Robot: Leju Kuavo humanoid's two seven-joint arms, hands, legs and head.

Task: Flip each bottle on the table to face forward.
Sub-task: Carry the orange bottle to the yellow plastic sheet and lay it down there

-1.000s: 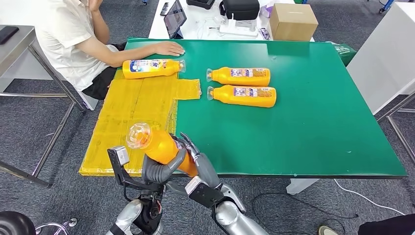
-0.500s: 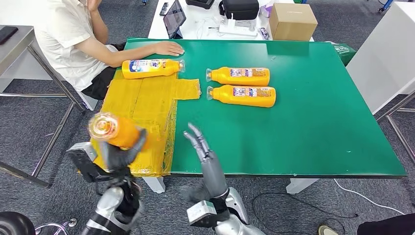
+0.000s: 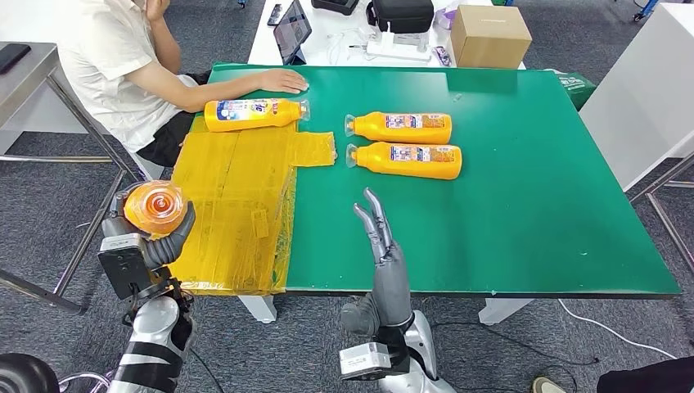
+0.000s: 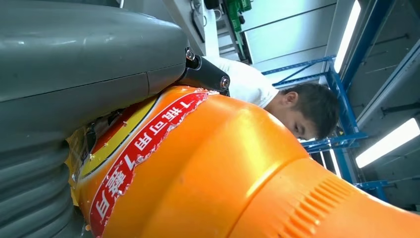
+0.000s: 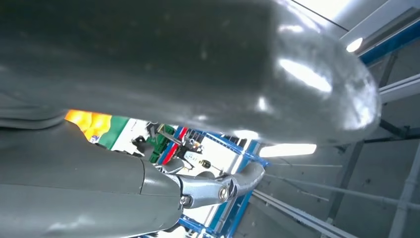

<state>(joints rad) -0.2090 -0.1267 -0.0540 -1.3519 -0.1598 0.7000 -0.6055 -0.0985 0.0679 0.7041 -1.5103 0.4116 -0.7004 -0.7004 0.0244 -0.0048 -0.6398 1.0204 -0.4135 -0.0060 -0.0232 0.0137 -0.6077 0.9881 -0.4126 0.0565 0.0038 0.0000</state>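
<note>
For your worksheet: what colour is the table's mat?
Green mat, clearest in the head view.

Four orange bottles with clear caps. One is gripped in the left hand (image 3: 168, 237), off the counter's (image 3: 524, 205) near left corner, cap end (image 3: 155, 206) facing the camera. Three lie on their sides on the counter: one (image 3: 254, 114) at the far left edge, cap rightward; two (image 3: 401, 127) (image 3: 407, 160) parallel mid-counter, just beside each other, caps leftward.
</note>
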